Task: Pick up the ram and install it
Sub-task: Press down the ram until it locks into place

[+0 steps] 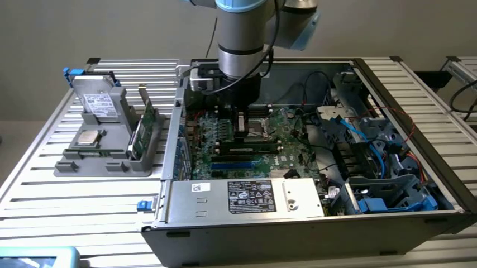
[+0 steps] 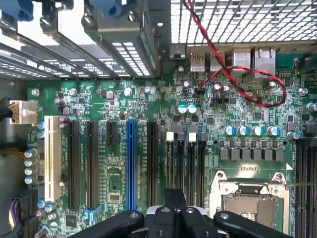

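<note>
In the exterior view we see the black gripper (image 1: 240, 129) of the grey robot arm (image 1: 240, 39) lowered inside the open dark metal computer case (image 1: 298, 237), which lies on a table of silver slats (image 1: 75, 195). The gripper hangs just over the green motherboard (image 1: 287, 120). Its fingers are pressed together, and we see nothing between them. The ram (image 1: 249, 149), a slim dark stick with a pale label, lies along the black slots just beside the gripper, on the side nearer to the camera. It looks seated in a slot, but we cannot tell this for sure. In front of it stands the silver power supply box (image 1: 246, 195) with its small white label and large black label. On the exterior view's left, well apart from the case, a grey plastic tray (image 1: 97, 162) holds a silver hard drive (image 1: 97, 103) and an upright wide green card (image 1: 147, 120).

In the wrist view the gripper (image 2: 173, 194) is clenched over the motherboard (image 2: 99, 99), above narrow black slots with white latches (image 2: 181, 158). Beside these slots are a long blue slot (image 2: 130, 163) and a white slot (image 2: 52, 158). The metal processor socket (image 2: 247, 203) is near the fingers, and a red twisted wire (image 2: 247, 74) loops over the board.
</note>
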Robot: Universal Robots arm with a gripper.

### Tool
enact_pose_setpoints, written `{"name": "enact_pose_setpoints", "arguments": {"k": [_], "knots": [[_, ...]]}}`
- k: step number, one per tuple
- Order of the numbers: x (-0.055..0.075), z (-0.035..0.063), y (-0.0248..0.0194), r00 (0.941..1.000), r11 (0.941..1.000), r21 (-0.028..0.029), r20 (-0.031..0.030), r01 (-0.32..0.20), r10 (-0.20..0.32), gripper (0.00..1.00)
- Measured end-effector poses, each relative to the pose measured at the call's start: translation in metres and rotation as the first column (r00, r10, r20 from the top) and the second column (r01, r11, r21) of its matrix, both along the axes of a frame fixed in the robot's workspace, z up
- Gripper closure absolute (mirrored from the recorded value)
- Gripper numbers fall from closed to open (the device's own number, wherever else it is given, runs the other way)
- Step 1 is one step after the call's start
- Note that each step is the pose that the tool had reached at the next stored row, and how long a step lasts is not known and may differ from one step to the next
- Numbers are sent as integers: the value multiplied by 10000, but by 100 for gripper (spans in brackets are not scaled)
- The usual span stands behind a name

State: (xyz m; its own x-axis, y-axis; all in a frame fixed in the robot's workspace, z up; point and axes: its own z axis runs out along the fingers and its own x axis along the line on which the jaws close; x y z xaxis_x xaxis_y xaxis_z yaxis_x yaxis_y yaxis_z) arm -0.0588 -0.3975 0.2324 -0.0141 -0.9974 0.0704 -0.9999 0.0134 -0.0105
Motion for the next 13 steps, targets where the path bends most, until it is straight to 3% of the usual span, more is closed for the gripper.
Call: {"name": "enact_pose_setpoints", "arguments": {"k": [3,8,13], "knots": [[-40,-7,0,10000,10000,40,33,-1,1,89],[-43,-37,0,9999,10000,45,129,1,-2,89],[-43,-50,-1,9999,10000,42,142,-1,0,89]]}}
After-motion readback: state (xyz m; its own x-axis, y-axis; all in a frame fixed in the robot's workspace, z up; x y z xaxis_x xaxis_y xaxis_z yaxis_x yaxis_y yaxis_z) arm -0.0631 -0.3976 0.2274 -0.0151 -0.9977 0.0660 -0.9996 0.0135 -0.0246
